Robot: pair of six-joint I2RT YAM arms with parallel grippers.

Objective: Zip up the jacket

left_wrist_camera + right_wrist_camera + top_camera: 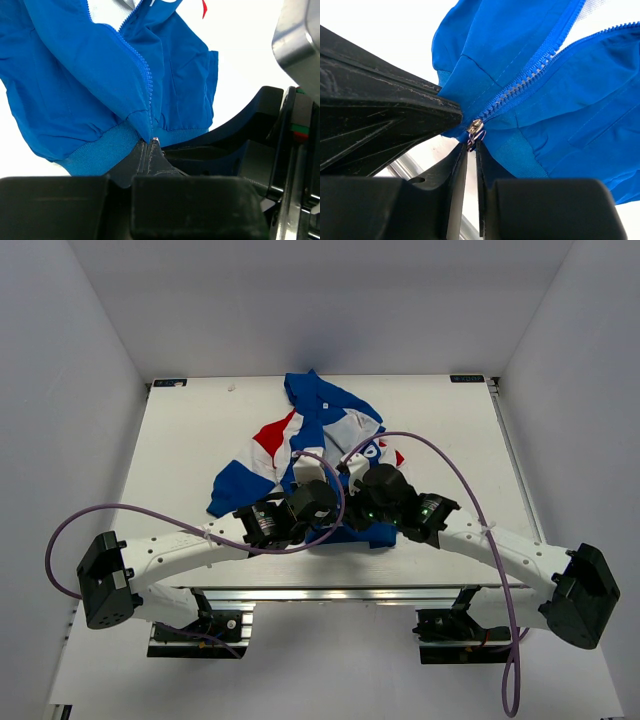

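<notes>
**At the table's near middle, both grippers meet on the jacket hem**

On the white table (pixel 180 430) the jacket (pixel 318 430) lies front-up. Its hood points to 12 o'clock, one sleeve spreads toward 8 o'clock, and the hem sits at 6 o'clock beneath the two wrists.

The left gripper (pixel 330 518) reaches in from 8 o'clock. Its own camera shows its fingers (pixel 135 160) pressed together on the ribbed hem, right at the foot of the zipper (pixel 143 70), with the blue cloth rising away toward 12 o'clock.

The right gripper (pixel 362 518) reaches in from 4 o'clock. Its fingers (pixel 455 175) are drawn to a thin slit, and the silver zipper pull (pixel 474 137) is caught at their tips.

The overhead view hides the hem and all the fingertips under the wrists, but it best shows the red and white sleeve panels. The right wrist view shows the teeth close together but not joined for a short run above the slider. They then part toward 1 o'clock around white lining.

Pale, plain walls (pixel 60 390) close in three sides. Purple cables (pixel 120 508) loop over both arms.
</notes>
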